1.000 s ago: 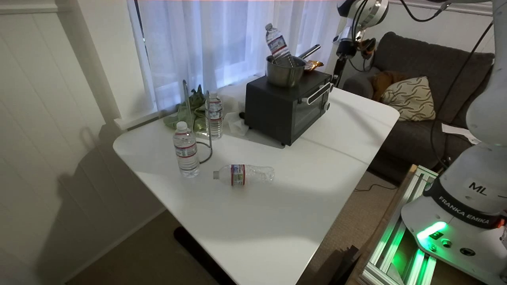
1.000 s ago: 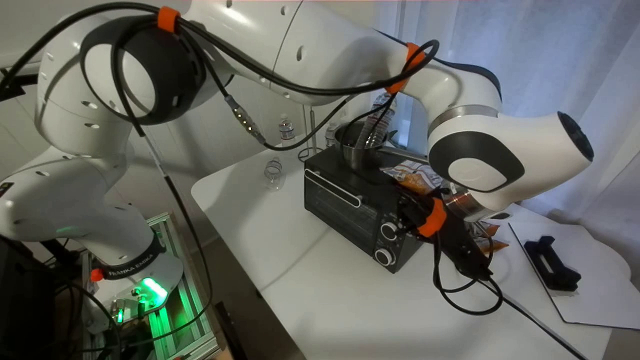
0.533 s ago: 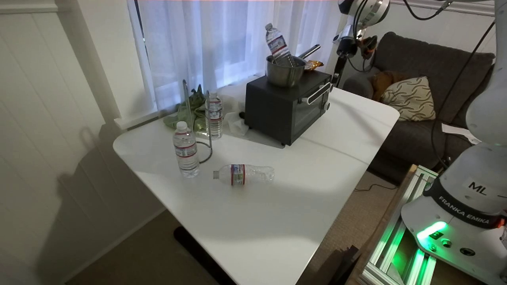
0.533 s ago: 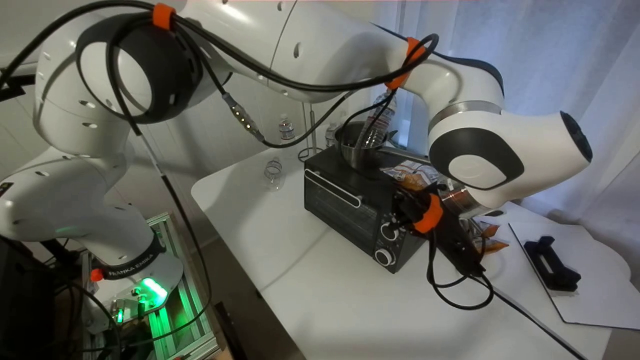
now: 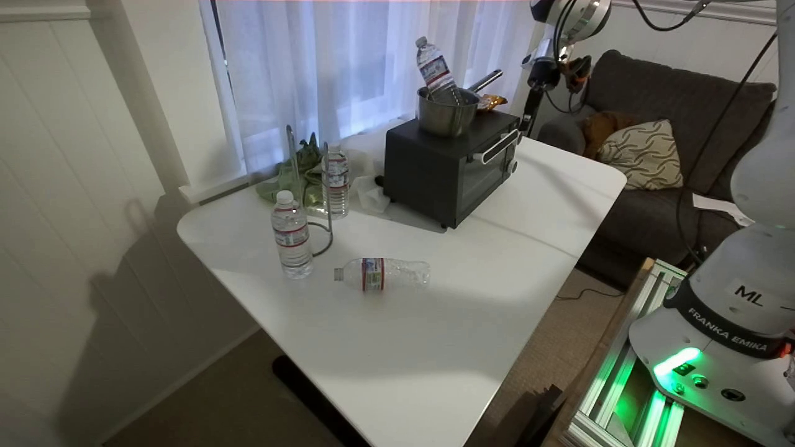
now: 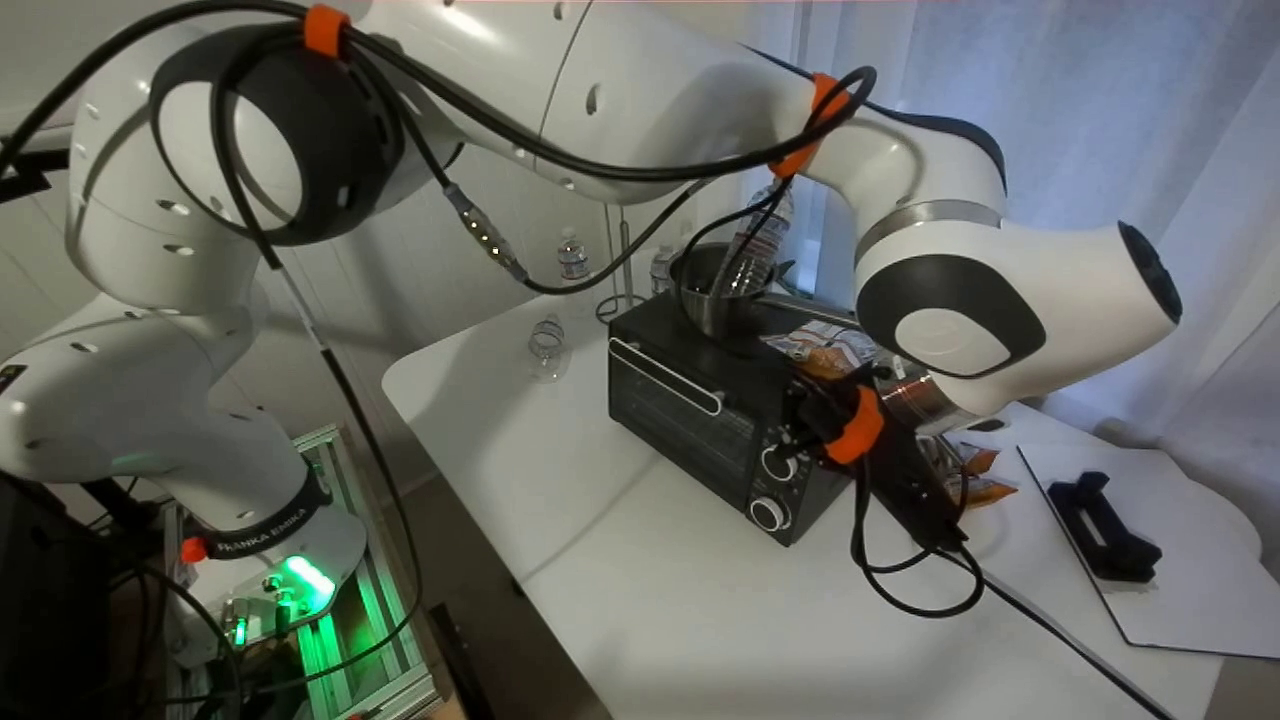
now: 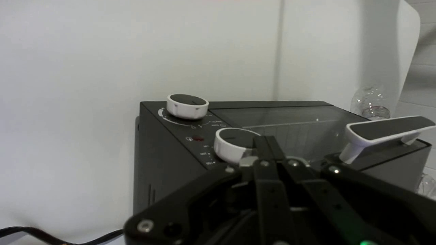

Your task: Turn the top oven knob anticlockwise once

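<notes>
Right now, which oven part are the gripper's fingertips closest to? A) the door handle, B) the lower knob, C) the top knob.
C: in the wrist view the gripper, fingers shut together, covers an edge of the top knob, while the lower knob and door handle stand apart from it.

Oven (image 5: 447, 171) dark grey-black; top knob (image 7: 234, 144) on it white-sided, dark face; door handle (image 7: 391, 128) same. Jaws at oven black. Saucepan (image 5: 446, 119) on oven silver. Table (image 5: 397, 335) under oven white. Lying bottle (image 5: 397, 274) near oven clear, red-edged label (image 5: 372, 274). Couch (image 5: 677, 93) past oven dark grey, cushion (image 5: 646, 154) cream with dark curvy lines.
</notes>
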`<state>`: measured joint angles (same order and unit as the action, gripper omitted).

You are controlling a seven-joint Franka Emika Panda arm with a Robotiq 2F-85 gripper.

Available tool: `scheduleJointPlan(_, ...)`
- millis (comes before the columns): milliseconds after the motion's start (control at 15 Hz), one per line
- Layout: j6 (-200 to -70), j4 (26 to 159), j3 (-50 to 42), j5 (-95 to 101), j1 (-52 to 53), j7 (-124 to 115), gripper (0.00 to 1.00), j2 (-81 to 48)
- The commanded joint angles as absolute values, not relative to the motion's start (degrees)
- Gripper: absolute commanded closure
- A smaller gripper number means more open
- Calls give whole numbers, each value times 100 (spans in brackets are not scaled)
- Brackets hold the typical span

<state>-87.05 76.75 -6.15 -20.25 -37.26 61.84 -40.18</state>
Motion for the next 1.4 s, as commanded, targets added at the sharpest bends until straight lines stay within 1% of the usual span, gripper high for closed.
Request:
scheduleJointPlan(0,-8835,8122,-519,-2315,-3693,6083,100,-3834)
scheduleJointPlan(733,-9070,8581,-540,-2517,-3623,6051,100,-3623)
scheduleJointPlan(1333,-9403,9160,-877,-2272,-3602,5980,100,-2601)
